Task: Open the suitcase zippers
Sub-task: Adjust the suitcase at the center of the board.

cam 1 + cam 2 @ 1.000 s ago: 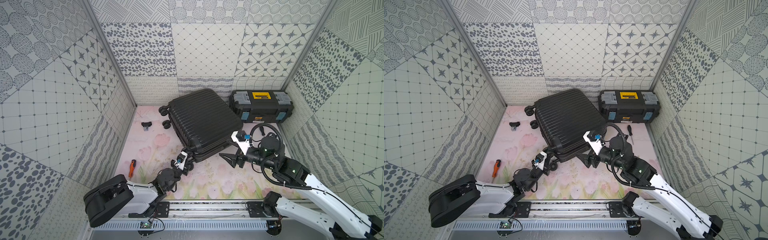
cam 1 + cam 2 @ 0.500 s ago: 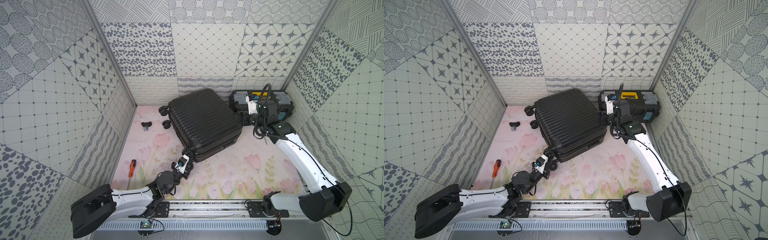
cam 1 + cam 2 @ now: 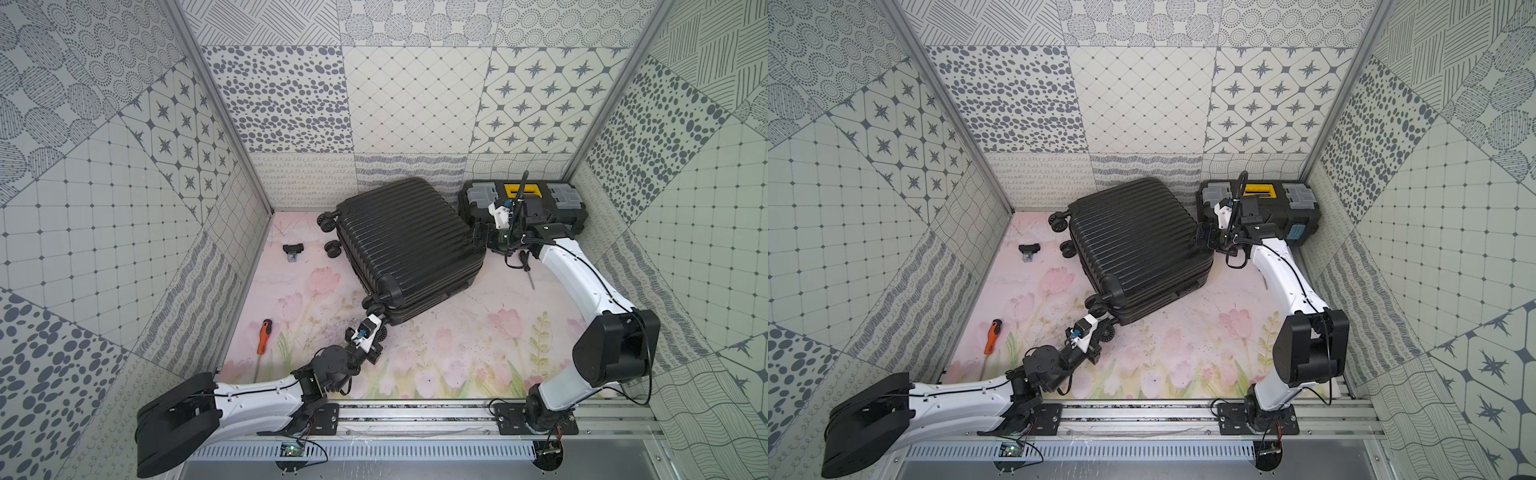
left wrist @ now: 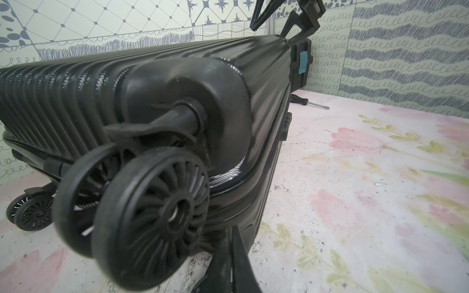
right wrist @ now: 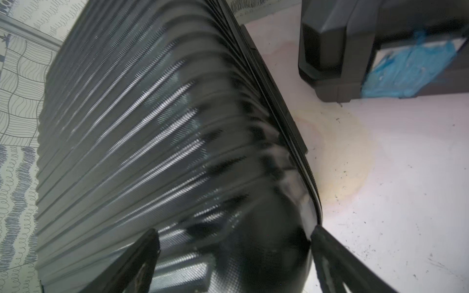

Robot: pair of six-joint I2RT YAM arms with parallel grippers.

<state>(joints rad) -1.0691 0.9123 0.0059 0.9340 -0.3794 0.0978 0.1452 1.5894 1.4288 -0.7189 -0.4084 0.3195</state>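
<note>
The black ribbed suitcase (image 3: 407,249) (image 3: 1133,245) lies flat on the floral floor, caster wheels (image 4: 152,213) toward the left arm. Its zippers show as a thin black track (image 4: 236,205) along the side seam (image 5: 291,142); I see no pull. My left gripper (image 4: 232,243) (image 3: 388,328) (image 3: 1115,328) is shut, its tip against the near lower corner beside a wheel. My right gripper (image 5: 234,243) (image 3: 478,239) (image 3: 1202,239) stands open, its fingers (image 5: 142,258) straddling the far right corner of the shell.
A black toolbox (image 3: 523,203) (image 3: 1262,208) with a yellow and grey lid stands just behind the right gripper. An orange screwdriver (image 3: 263,336) lies at the left, a dark screwdriver (image 3: 528,270) at the right, a small black part (image 3: 293,249) near the left wall.
My right arm swung from the suitcase's near front edge to its far right corner by the toolbox, and its jaws spread wider. The left arm shifted slightly, its gripper staying at the near wheel.
</note>
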